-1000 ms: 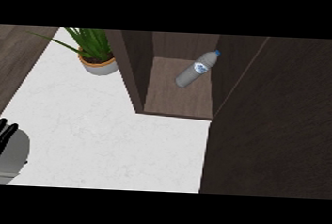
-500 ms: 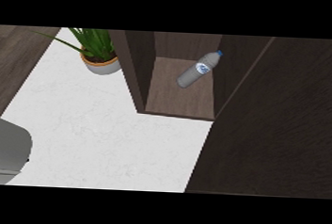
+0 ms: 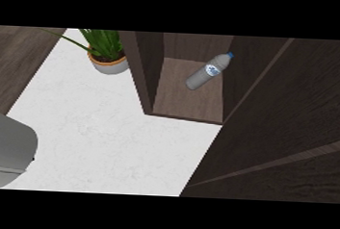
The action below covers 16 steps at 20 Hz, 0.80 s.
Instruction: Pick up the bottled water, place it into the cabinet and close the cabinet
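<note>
Bottle is lying inside the cabinet, far right, so that part looks done. Door is standing open, waiting for closing. Neither hand is showing.

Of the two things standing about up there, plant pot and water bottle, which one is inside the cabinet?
The water bottle: it leans inside the open cabinet, on its wooden floor. The plant pot stands outside, on the white counter.

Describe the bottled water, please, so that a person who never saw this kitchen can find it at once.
Look at the dark wooden cabinet on the right of the white counter. Inside its open compartment, on the brown shelf floor, the bottled water lies tilted. It is the only clear bottle, with a blue cap; the potted plant stands outside, to the left.
</note>
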Tool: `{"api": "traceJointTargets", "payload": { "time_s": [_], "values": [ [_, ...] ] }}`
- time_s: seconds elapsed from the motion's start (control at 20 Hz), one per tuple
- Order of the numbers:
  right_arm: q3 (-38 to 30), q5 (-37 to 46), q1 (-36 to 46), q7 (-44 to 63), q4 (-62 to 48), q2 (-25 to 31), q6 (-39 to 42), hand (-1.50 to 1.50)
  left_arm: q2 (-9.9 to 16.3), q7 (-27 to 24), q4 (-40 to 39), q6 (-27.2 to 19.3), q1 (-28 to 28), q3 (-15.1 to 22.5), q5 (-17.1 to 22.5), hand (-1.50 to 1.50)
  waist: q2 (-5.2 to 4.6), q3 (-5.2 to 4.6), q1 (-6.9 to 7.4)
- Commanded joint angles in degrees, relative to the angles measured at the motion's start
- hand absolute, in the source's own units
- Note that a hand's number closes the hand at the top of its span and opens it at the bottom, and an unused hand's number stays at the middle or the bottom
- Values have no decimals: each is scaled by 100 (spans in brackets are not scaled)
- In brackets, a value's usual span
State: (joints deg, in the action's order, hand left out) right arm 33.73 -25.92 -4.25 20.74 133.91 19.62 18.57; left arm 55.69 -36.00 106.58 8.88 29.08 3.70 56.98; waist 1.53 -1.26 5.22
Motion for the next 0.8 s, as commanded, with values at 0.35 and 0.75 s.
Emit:
{"api": "traceJointTargets", "payload": {
  "time_s": [0.35,0.75],
  "values": [
    [633,538,1527,1160,-587,-1597,-1085,150,170,-200,-192,655,241,-437,164,-150,-152,30,259],
    [582,-681,2567,1890,-1280,-1906,-431,150,246,-208,-259,977,377,-624,236,-150,-204,60,387]
  ]
}}
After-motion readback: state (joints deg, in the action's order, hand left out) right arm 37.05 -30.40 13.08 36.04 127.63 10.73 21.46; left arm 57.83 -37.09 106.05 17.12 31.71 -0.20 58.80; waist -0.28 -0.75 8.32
